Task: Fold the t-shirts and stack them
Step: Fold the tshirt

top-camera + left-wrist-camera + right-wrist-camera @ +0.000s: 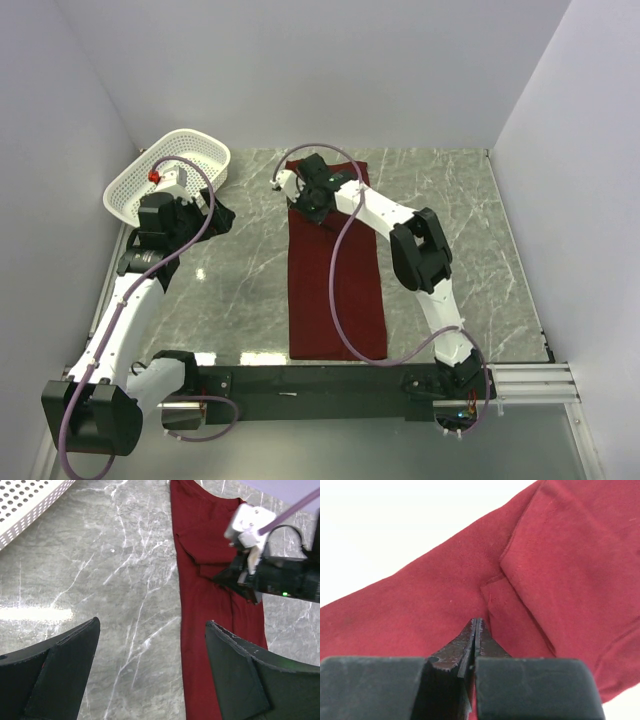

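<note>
Seen from above, I have one dark red t-shirt [335,300] on the grey marbled worktop [450,250], folded lengthwise into a long narrow strip that runs from the far side almost to the near edge, roughly in the middle. There are two arms and two hands. My right hand [310,195] reaches out to the far end of the strip. In its wrist view the two black fingers [451,652] are clenched tight together, with their tips down on the red cloth beside a layered fold edge. I cannot tell whether any fabric is caught between them. My left hand [215,218] hangs above bare worktop to the left of the shirt, well apart from it. It is released, with its two fingers [65,665] spread wide and nothing between them. One white perforated basket [205,140] sits tilted at the far left corner, just behind the left hand. In the left wrist view, one small green light [285,594] glows on the right arm's black housing. Any label on the shirt is too small to make out.
</note>
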Available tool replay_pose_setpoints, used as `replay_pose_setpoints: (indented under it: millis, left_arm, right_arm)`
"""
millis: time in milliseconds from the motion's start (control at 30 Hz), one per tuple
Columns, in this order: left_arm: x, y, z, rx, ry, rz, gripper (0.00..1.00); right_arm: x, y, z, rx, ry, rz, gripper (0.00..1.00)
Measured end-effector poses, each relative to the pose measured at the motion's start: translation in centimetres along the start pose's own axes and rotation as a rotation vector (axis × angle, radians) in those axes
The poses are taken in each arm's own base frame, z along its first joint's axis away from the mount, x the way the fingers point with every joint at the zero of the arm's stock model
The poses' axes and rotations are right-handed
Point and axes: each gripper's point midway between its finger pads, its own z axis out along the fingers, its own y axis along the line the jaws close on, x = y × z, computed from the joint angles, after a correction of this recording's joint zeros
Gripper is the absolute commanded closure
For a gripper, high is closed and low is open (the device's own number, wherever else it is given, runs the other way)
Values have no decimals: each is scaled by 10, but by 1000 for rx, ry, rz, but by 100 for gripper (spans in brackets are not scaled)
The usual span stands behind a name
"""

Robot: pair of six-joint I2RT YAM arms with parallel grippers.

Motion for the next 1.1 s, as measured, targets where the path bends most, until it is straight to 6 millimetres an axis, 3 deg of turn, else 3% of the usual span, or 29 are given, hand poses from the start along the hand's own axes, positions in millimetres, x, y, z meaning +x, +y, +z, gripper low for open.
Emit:
replay_pose_setpoints:
  millis: [133,167,200,367,500,733,933,1100]
  left_arm:
    - [0,0,0,1,0,-4,8]
    - [0,-1,0,2,-1,-4,8]
    - [0,-1,-1,3,-1,-4,8]
    - [0,-2,-1,11,0,-8,8]
    - [1,-3,-1,16,3,-13,8]
    - [4,-3,-1,20,12,-14,8]
    - [3,-3,-1,20,10,-15,8]
    - [3,-2,-1,20,10,-15,8]
  right_arm:
    - [-12,-2,-13,8,-45,-6,100]
    - [-12,-1,-16,9,-50,-7,88]
    - [-12,-1,-18,7,-51,-5,84]
    - [-13,-3,-17,14,-48,-13,76]
    - [-15,-10,-6,33,-36,-12,66]
    - [6,-9,18,35,34,-11,58]
    - [14,-10,25,41,62,-11,58]
    - [6,-14,23,53,47,-14,71]
